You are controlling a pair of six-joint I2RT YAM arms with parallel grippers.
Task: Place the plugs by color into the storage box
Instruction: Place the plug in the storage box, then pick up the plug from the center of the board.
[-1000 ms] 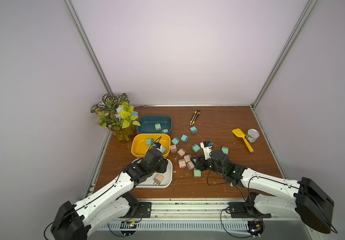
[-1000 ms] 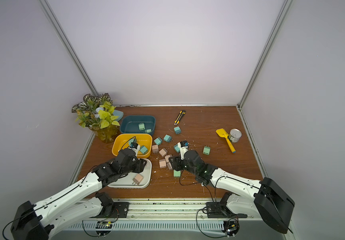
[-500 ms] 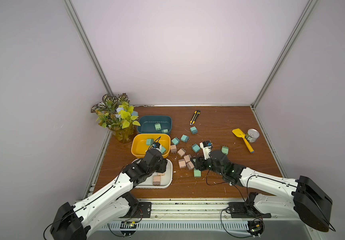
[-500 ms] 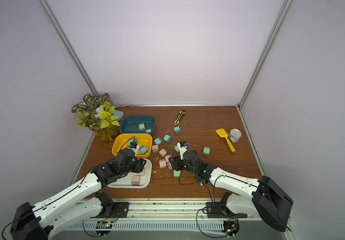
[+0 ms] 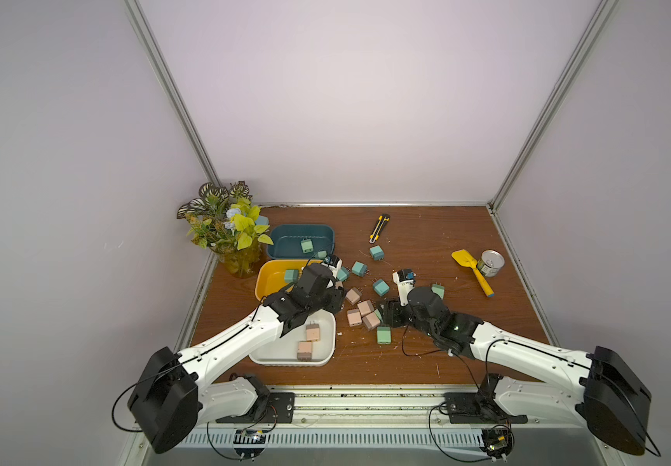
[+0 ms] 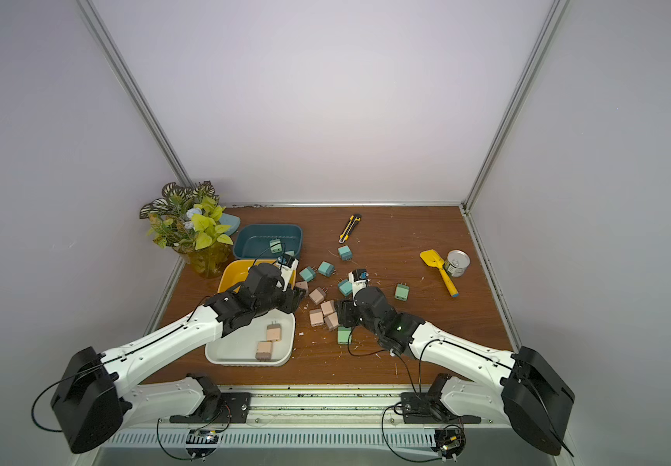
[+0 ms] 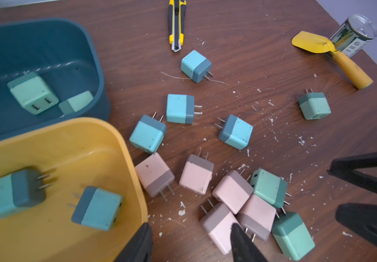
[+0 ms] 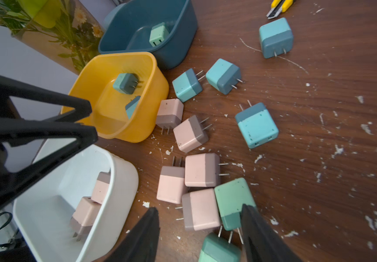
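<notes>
Your right gripper [image 8: 200,226] is open and holds nothing. It hangs low over the near end of the bunch of plugs on the brown wooden table [image 8: 319,90]. Between its two black fingers you can see a pale pink cube plug [image 8: 202,211] with a mint green cube plug [image 8: 232,199] pressed against it. The pink one lies on its side. Its two thin prongs point left, toward the white plastic tray [image 8: 124,179]. I think the fingers should close on only one of these two, across its flat sides and not its prongs.

Your left gripper [image 7: 189,243] is open and empty too. It sits just left of the same bunch, by the near right corner of the yellow plastic bin [image 7: 115,129]. So the pink plugs lie between your two grippers, and the right one is right over them.

The white tray is nearest to you on the left and has two pink plugs in the tray [image 5: 312,333]. Behind it, the yellow bin holds two teal-blue plugs in the bin [image 7: 12,195]. Farthest back, the dark blue plastic bin [image 7: 46,45] holds two mint green plugs in the bin [image 7: 33,93], one half hidden by the wall.

Four loose teal-blue plugs [image 7: 179,108] lie on the table beyond the pink ones. One lone mint green plug [image 7: 314,105] sits well apart on the right.
</notes>
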